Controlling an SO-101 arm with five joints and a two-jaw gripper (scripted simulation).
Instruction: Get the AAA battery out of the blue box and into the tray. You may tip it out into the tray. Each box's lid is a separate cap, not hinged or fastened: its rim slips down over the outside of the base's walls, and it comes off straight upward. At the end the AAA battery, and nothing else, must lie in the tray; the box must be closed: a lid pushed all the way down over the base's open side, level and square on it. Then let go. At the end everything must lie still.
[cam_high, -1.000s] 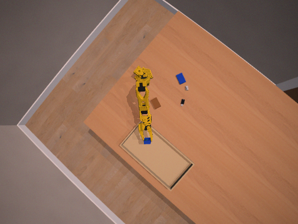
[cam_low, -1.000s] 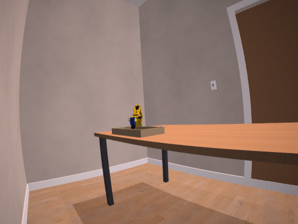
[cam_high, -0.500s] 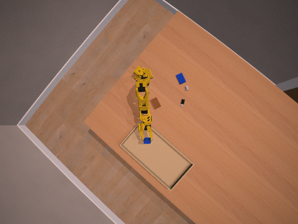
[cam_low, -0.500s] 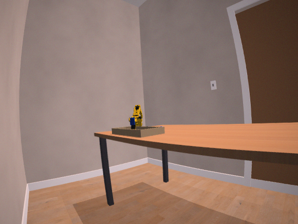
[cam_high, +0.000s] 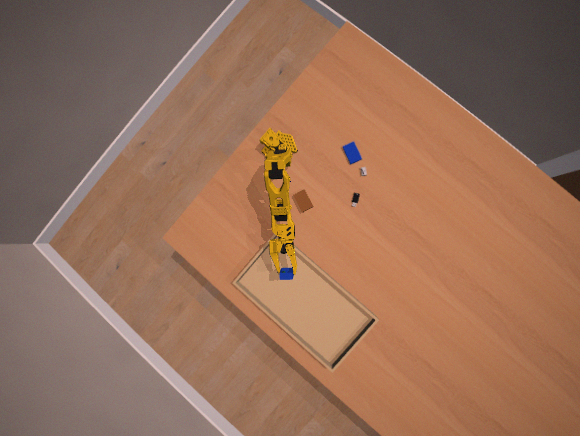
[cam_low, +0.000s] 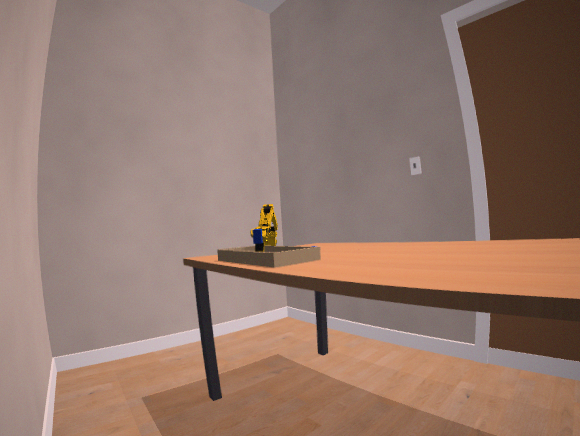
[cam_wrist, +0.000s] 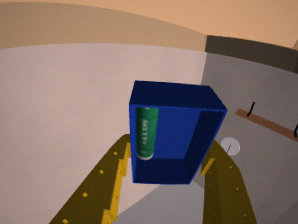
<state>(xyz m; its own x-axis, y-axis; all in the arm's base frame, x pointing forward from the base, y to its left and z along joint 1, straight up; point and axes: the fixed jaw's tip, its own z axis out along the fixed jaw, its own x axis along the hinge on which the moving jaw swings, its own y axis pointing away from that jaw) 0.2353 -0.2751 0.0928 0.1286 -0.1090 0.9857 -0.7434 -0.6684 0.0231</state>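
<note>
The gripper is pinched on the open blue box, one yellow finger on each side wall. In the wrist view the box's open side faces the camera, and the green AAA battery lies inside it against the left wall, lengthwise along that wall. The rest of the box's inside shows only blue walls.

In the top view the arm reaches down the frame from its base in the upper middle, and the blue box sits at its tip, over the upper left corner of the tray. The tray is a shallow tan rectangle with a darker rim, lying on the table near its lower left edge; its visible floor shows nothing on it.

To the upper right of the arm a blue lid lies flat on the table. Just below it are a small white object and a small dark object. A brown box rests just beside the arm's middle.
</note>
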